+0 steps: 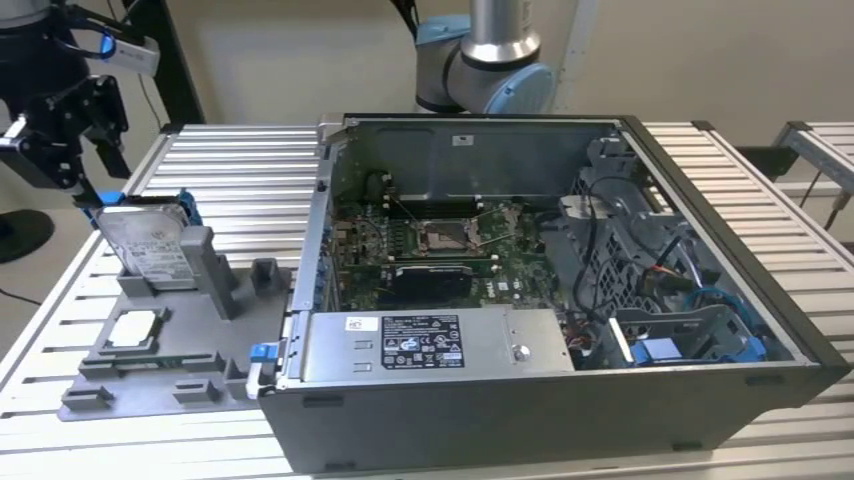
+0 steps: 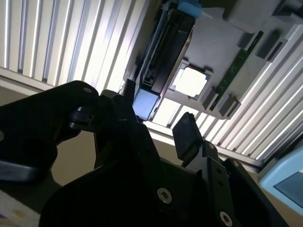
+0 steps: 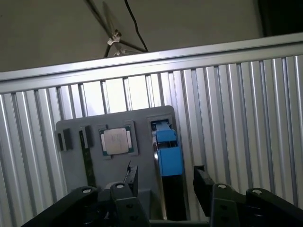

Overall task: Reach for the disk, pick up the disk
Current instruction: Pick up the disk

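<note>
The gripper (image 3: 165, 179) is spread wide with nothing in its grasp. In the first wrist view its two black fingers (image 3: 131, 177) stand apart on either side of the disk (image 3: 168, 158), which is seen edge-on, and neither pad touches it. In the exterior view the gripper (image 1: 74, 165) points downward with a slight tilt, its tips just above the top edge of the disk (image 1: 144, 240). The arm's wrist rises out of view at that view's upper left, while the arm's base joint (image 1: 481, 60) stands behind the open computer case (image 1: 534, 300). The disk stands upright in a slot at the far end of a grey fixture tray (image 1: 174, 370), its blue frame showing along the edges. A small square chip (image 1: 134, 328) lies flat in the tray nearer the bench's front edge. The tray rests on the slatted bench (image 1: 240, 170) near its edge at the exterior view's left, just beside the case.
</note>
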Robot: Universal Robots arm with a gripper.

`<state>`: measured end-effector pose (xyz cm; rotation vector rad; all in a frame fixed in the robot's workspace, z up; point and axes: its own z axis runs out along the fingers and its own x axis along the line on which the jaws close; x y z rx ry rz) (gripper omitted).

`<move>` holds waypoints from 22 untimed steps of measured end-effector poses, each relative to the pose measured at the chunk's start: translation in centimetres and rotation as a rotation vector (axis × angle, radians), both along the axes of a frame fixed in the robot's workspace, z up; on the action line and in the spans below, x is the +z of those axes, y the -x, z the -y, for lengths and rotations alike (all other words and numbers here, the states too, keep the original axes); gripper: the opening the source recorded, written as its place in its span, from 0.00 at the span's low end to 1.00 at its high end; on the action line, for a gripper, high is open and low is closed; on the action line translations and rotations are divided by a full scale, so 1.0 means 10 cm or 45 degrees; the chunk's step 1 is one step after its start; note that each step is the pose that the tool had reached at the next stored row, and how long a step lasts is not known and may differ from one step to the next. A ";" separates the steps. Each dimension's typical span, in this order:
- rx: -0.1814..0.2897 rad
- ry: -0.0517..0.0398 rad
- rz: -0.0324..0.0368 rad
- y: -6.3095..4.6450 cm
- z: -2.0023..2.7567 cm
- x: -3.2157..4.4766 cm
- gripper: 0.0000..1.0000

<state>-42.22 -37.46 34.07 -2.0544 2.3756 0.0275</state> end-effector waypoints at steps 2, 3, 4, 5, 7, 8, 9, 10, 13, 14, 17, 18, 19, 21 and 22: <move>0.006 0.000 -0.0003 0.00 -0.004 -0.037 1.00; 0.011 0.000 -0.0001 0.00 -0.004 -0.055 1.00; 0.017 0.000 -0.0001 0.00 -0.005 -0.073 1.00; 0.024 0.000 0.0000 0.00 -0.005 -0.091 1.00; 0.039 0.000 0.0002 0.00 -0.005 -0.126 1.00; 0.046 0.000 0.0000 0.00 -0.005 -0.143 1.00; 0.052 0.000 0.0000 0.00 -0.005 -0.162 1.00; 0.058 0.000 0.0001 0.00 -0.005 -0.180 1.00; 0.083 0.000 0.0011 0.00 -0.005 -0.235 1.00; 0.092 0.000 0.0016 0.00 -0.005 -0.252 1.00; 0.118 0.000 0.0028 0.00 -0.005 -0.306 1.00; 0.124 0.000 0.0031 0.00 -0.005 -0.324 1.00; 0.128 -0.001 0.0031 0.00 -0.005 -0.342 1.00; 0.134 -0.001 0.0035 0.00 -0.005 -0.378 1.00; 0.137 -0.002 0.0037 0.00 -0.005 -0.398 1.00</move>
